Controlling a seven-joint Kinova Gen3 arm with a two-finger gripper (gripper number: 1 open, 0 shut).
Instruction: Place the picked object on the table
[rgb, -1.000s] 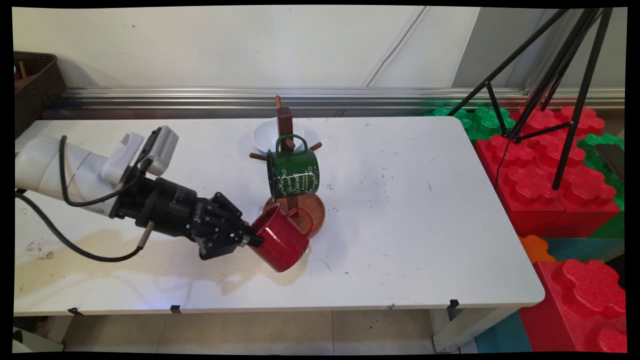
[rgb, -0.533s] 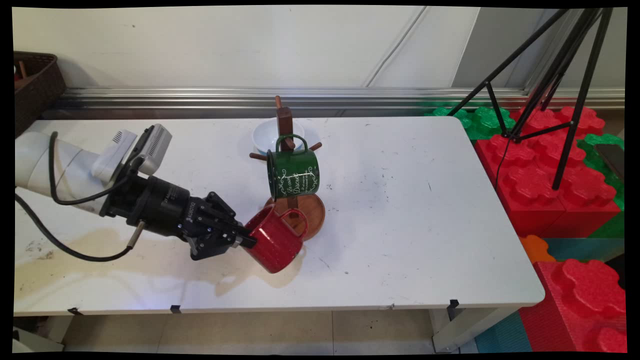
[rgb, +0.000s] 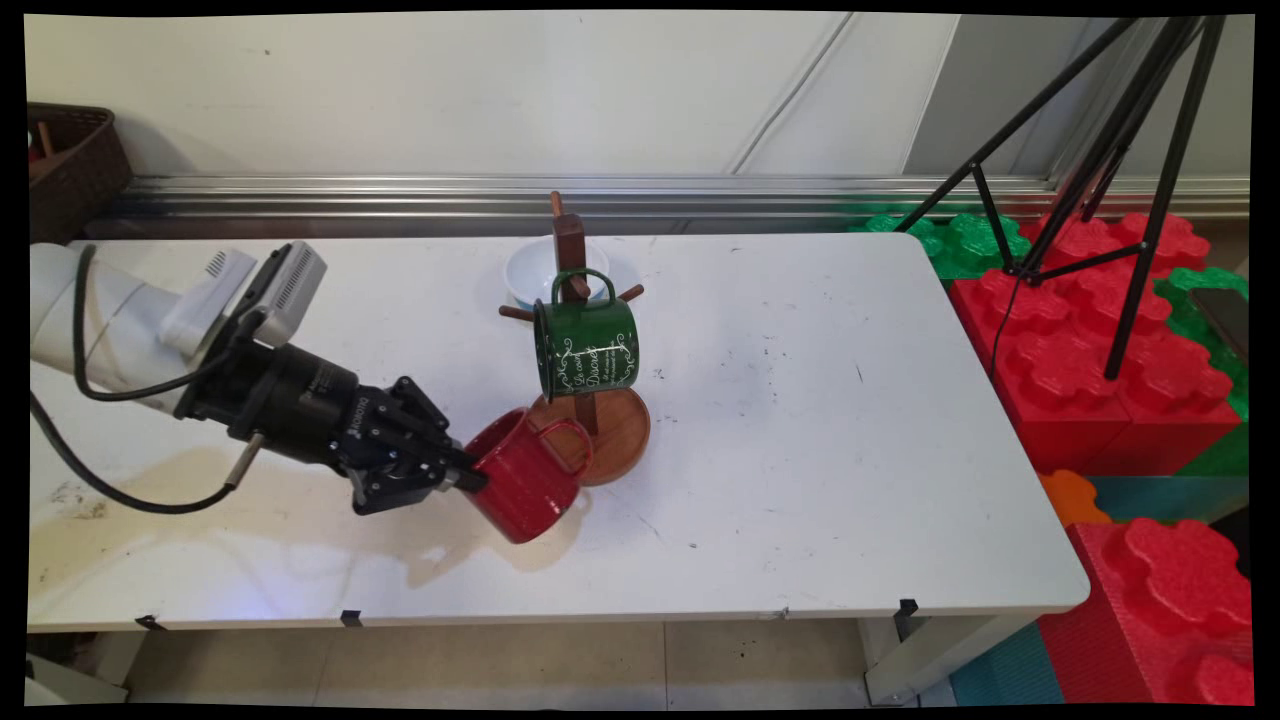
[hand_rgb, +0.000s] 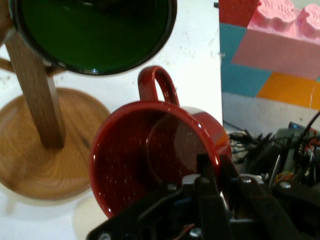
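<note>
A: Red mug (rgb: 522, 473)?
B: Tilted, off the table (rgb: 800, 400), front-left of the wooden mug tree (rgb: 590, 425) w/ green mug (rgb: 586, 347) hung on it.
A: Gripper (rgb: 470, 482)?
B: Pinching red mug's rim, one finger (hand_rgb: 206, 172) inside. White bowl (rgb: 530, 270) behind the tree.

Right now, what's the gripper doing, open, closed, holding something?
Gripper: closed on the rim of the red speckled enamel mug, which it holds tilted.
</note>
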